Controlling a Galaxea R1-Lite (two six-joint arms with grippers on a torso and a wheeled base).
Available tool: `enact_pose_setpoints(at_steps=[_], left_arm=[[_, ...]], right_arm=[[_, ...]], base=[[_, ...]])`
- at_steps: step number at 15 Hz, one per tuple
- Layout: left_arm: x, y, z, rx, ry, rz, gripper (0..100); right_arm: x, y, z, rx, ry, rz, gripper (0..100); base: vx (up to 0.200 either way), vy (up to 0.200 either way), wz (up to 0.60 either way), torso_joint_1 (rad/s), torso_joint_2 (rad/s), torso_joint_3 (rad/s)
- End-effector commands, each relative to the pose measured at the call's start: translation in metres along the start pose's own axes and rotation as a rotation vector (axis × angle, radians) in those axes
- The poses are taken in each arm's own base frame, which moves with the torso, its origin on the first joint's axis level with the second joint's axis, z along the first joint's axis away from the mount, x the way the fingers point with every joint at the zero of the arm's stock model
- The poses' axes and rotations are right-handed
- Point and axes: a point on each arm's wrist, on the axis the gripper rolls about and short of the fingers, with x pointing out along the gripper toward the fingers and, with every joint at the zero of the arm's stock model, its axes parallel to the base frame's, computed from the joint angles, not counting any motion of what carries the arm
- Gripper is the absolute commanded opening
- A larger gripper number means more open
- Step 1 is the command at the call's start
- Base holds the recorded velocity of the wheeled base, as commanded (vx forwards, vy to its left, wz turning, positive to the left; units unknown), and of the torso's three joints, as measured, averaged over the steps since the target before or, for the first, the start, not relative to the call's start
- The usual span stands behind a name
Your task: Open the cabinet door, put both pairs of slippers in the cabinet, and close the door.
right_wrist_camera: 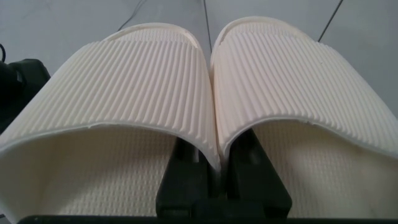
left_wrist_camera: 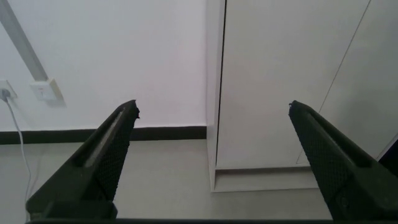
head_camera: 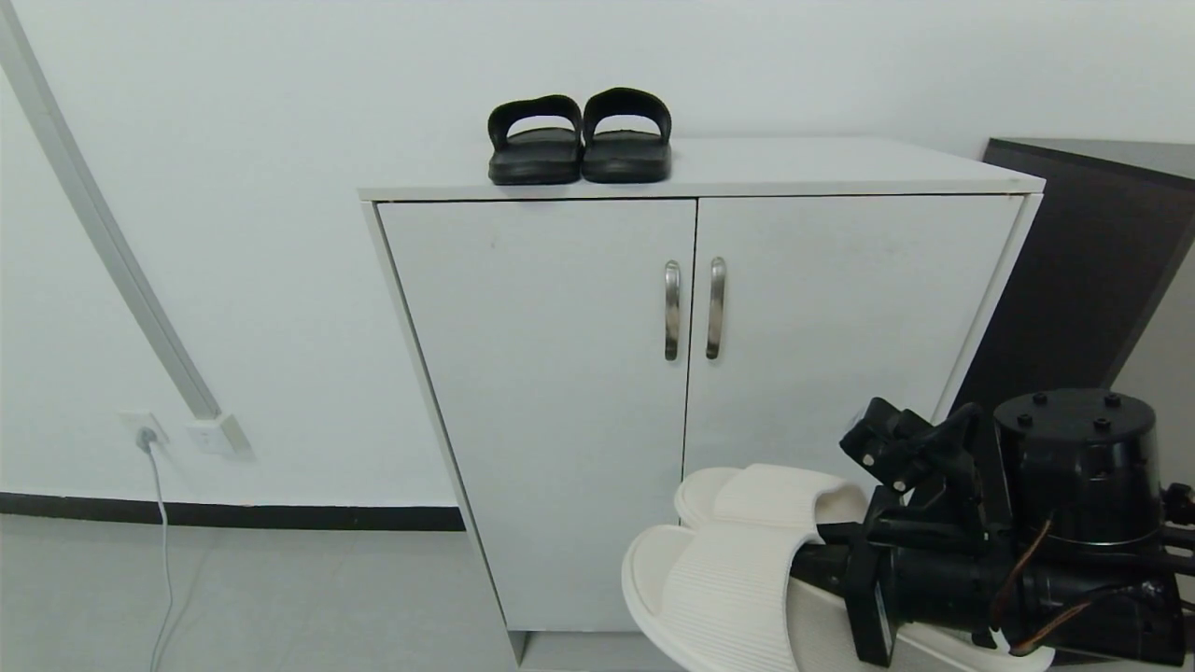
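Observation:
A white two-door cabinet (head_camera: pixel 560 392) stands against the wall with both doors closed, their metal handles (head_camera: pixel 693 310) side by side at the middle. On its top sits a pair of black slippers (head_camera: pixel 579 140). Low in front of the right door, my right gripper (head_camera: pixel 826 551) is shut on a pair of white ribbed slippers (head_camera: pixel 738 560). In the right wrist view its fingers (right_wrist_camera: pixel 186 174) reach under the straps of the white slippers (right_wrist_camera: pixel 211 87) and pinch their inner sides together. My left gripper (left_wrist_camera: pixel 211 109) is open and holds nothing, low down and facing the cabinet's left bottom corner (left_wrist_camera: pixel 214 180).
A dark cabinet (head_camera: pixel 1102 261) stands to the right of the white one. On the wall at left, a slanted conduit (head_camera: pixel 103 233) leads down to a socket (head_camera: pixel 145 434) with a cable running to the grey floor (head_camera: pixel 233 607).

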Motion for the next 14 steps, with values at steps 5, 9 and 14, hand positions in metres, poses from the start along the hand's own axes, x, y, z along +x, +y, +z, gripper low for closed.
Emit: enact_pose_setpoints(at_steps=[5,9,14], left_arm=[[-0.012,0.001,0.068,-0.128,-0.158,-0.054,100],[0.024,-0.004,0.094,-0.129,0.046,-0.273,100],[0.09,-0.012,0.119,-0.139,0.108,-0.493,100]], right_arm=[[0.0,0.0,-0.002,-0.032,0.009,0.003,0],[-0.001,0.001,-0.004,-0.031,0.012,0.004,0],[0.0,0.003,-0.005,-0.036,0.016,0.013,0]], base=[[0.0,0.0,0.0,-0.008,0.09,0.077],[0.0,0.0,0.0,0.0,0.0,0.0],[0.0,0.0,0.0,0.0,0.0,0.0]])
